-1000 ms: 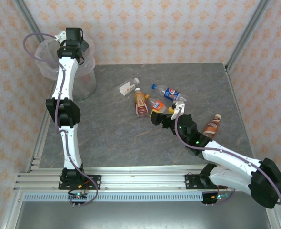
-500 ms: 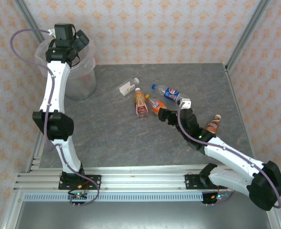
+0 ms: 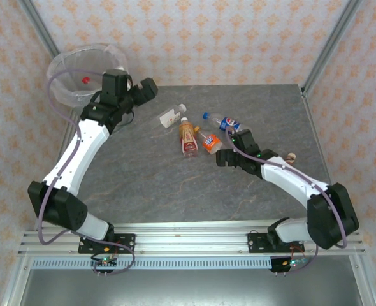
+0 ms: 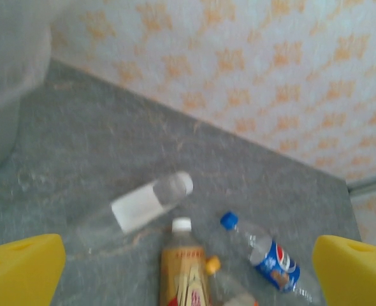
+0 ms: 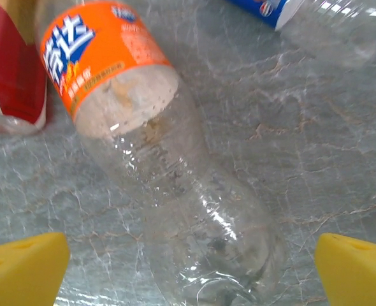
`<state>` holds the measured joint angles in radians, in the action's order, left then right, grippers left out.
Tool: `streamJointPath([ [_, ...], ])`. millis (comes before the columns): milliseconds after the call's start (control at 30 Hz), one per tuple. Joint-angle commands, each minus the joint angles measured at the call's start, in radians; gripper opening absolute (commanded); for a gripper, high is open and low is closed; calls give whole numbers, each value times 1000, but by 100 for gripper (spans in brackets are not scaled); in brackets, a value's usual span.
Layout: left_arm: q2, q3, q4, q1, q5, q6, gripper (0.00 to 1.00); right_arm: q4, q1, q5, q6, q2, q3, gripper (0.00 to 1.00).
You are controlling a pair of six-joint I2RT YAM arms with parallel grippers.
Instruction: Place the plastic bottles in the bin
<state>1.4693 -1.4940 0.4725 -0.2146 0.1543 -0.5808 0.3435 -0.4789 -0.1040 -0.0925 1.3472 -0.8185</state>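
Right wrist view: the right hand (image 5: pixel 188 264) is wide open and empty, with the clear lower body of the orange bottle (image 5: pixel 156 166) lying between its fingers (image 5: pixel 22 264). I judge that the step is to pick up this bottle. To do it well, the hand should go straight down until the fingers are on both sides of the clear body, then close across its width, not on the label end, because the tea bottle (image 5: pixel 9 76) lies just beside the label there. The plastic looks thin, so a soft grip is better.

The left hand (image 3: pixel 148 88) is also wide open and holds nothing. It hangs over the desk (image 3: pixel 150 178) near the bin (image 3: pixel 64 92), at the far left corner.

In the top view I count five bottles on the desk: white (image 3: pixel 172 116), tea, orange, blue (image 3: pixel 229 123), and a brown one (image 3: pixel 291 155) half hidden behind the right arm. There is one bin. A red cap (image 3: pixel 85 80) shows inside it, but I cannot count the bottles there.
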Motion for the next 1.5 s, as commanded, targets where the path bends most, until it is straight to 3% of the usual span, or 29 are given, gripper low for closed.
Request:
streamJointPath([
  [0,-102,101,-42,4,15,-43,100,78,3,-65,94,32,-48,99],
  [133,-214,277,-98,3,39,-118,100,193,10,-100,218,112,-132,99],
  [233,-285,346,-90,4,-14,-117,100,273,12,-106,290,177,-194,99],
  [400,-357,369,-50,4,-101,-84,100,349,28,-52,352,265,-282,100],
  [600,-366,406,-72,4,-117,-96,100,406,47,-45,441,364,-377,98],
  [733,-351,409,-68,4,-114,-92,100,410,48,-102,459,427,-435,95],
  [800,-350,414,-69,4,-121,-94,100,409,49,-125,459,460,-459,87],
  [933,-351,415,-61,4,-134,-84,100,425,48,-172,474,507,-497,81],
  [1167,-356,412,-38,4,-161,-66,100,425,48,-89,463,554,-504,81],
  [1467,-348,420,-38,4,-162,-70,100,405,49,-107,404,594,-508,75],
])
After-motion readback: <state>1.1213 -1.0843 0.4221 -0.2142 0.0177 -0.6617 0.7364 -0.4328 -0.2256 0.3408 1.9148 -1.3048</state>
